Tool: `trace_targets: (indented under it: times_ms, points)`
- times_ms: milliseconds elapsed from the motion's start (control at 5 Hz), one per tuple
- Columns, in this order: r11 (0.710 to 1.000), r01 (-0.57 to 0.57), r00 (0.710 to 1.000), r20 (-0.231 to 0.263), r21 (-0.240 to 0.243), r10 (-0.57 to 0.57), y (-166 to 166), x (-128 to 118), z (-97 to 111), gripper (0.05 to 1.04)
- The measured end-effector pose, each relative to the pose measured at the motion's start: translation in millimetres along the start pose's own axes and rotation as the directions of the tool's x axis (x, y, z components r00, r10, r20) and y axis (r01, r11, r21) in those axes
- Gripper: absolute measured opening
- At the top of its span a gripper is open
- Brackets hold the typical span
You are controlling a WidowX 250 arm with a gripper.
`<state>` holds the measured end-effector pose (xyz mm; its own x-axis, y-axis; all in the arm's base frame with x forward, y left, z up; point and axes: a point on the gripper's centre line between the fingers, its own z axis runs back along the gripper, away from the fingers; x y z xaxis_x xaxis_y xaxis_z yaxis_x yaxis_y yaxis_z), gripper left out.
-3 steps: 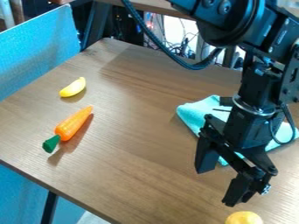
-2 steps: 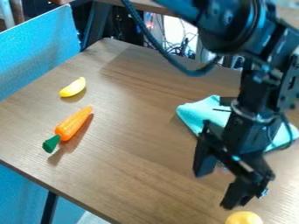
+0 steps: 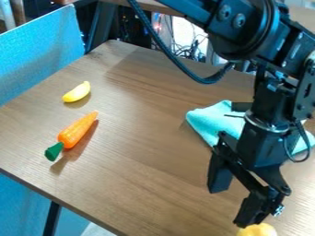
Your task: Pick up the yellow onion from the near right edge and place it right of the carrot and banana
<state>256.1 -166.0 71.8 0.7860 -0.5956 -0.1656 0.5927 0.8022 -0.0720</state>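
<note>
1. The pincer hangs down over the counter, on the right as I look. Its two fingers are wide apart and nothing is between them. I think they are spread like that so a thing could fit in the gap.

2. The pincer is tipped, so one finger sits lower than the other. The low one is right by a round yellow thing, down at the near edge of what I can see. I can't tell if they touch. The yellow thing is not in the pincer's grip.

3. A light blue cloth lies behind the pincer. The black arm hides a part of it. It is soft, so I guess that is why it lies so low and floppy.

4. Over on the left, an orange carrot lies on its side, with its green end nearer to me. It is long and thin, so it would most likely tip over if it stood up.

5. A small yellow banana lies just past the carrot, not touching it. It lies on its side too, which looks like a steady way to rest. Both are well apart from the pincer.
</note>
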Motion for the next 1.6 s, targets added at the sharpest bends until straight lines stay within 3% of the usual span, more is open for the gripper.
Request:
trace_targets:
  times_ms: [600,1000,1200,1400,1600]
  points:
    - [0.997,0.078,0.997,-0.024,0.004,-0.078,-28.1,15.2,-20.1,1.001]
    - [0.997,0.074,0.99,-0.125,0.033,-0.069,-37.9,32.4,-46.8,0.969]
    - [0.998,0.057,0.989,-0.14,0.042,-0.051,-36.8,38.4,-49.3,0.768]
    - [0.998,0.051,0.987,-0.155,0.047,-0.043,-35.7,29.2,-49.2,0.687]
    - [0.996,0.04,0.988,-0.155,0.074,-0.028,-30.0,6.8,-39.4,0.687]
